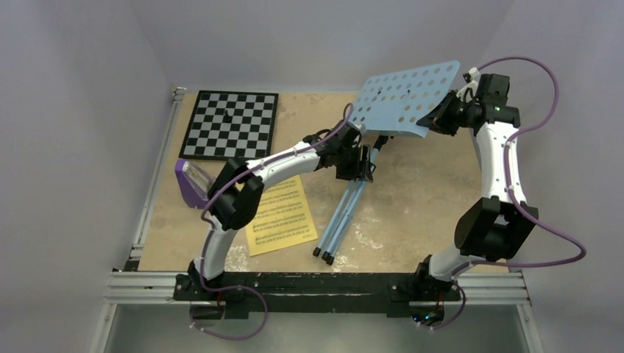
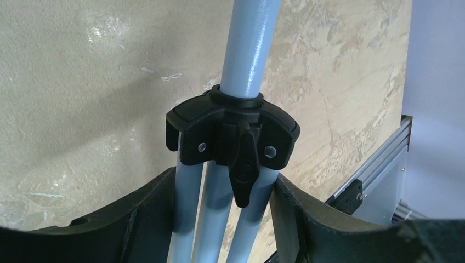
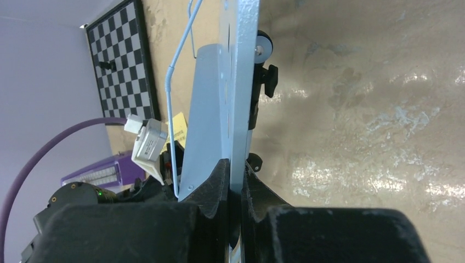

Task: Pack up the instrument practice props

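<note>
Holding at both ends: the light blue tripod music stand (image 1: 346,209) is carried between the two arms, slanted across the middle of the tan, mottled table (image 1: 434,206).

Left gripper (image 2: 221,189): fingers closed from either side on the three folded legs, just beneath the black plastic hub collar (image 2: 230,118). Both fingers press against the outer tubes. A black wing knob (image 2: 244,172) on the collar hangs between them.

Right gripper (image 3: 236,167): jaws pinched tight on the thin edge of the stand's hole-dotted tray (image 1: 405,95), at its right side. In the overhead view the tray sits raised above the table at the far end, tilted, with its face toward the camera.

Black rubber feet (image 1: 322,254) at the leg ends point to the near edge of the table and appear to rest on it.

Yellow sheet of printed music (image 1: 279,217): flat on the table, just left of the legs, its upper part under the left forearm.

Small purple pyramid metronome (image 1: 190,182): at the left edge of the table, near the black-and-white checkerboard (image 1: 232,123). Whether it stands upright I cannot tell.
</note>
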`<state>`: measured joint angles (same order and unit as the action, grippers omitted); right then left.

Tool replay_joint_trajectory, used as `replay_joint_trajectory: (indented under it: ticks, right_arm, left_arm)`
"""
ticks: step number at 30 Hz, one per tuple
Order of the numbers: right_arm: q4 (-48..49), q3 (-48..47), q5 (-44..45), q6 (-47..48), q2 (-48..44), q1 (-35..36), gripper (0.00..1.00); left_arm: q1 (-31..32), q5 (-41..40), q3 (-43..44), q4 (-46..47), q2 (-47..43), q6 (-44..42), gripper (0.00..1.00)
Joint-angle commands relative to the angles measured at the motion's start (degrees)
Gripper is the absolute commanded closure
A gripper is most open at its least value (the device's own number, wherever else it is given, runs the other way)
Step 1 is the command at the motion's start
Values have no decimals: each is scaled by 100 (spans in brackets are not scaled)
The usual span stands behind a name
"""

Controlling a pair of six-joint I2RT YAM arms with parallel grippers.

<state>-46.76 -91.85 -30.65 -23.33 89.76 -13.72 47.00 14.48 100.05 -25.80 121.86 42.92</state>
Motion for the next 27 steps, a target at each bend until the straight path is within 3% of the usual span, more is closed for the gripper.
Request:
replay_joint_trajectory:
  ticks: [1,5,10,13,15,18,22,24,27]
  right_arm:
    - [83,31,406,848,-28,-61,100]
    - [-53,225,538,853,163,-128,100]
    - [-251,338,875,767,191,-326,88]
    - [-352,356,1018,791,237,-445,67]
    - [-445,352,1172,808,299,-509,55]
    - [-492,426,1073,804,387,-643,53]
    - [-474,584,761,898,574,-736,50]
    - [-473,645,689,856,514,-755,40]
    - [-534,651,282,850,255,-843,28]
  left_arm:
    - [-120,-629,808,753,-172,1023,100]
    - [-104,-664,903,803,60,1070,100]
    - [-59,-547,836,848,207,1083,100]
    - [118,-569,710,844,221,1202,90]
    - [263,-650,713,909,252,1154,89]
    - [496,-1112,710,869,268,1084,100]
    - [741,-1615,849,713,508,1155,100]
    - [817,-1755,985,622,633,1217,91]
    - [902,-1676,1108,760,735,1206,56]
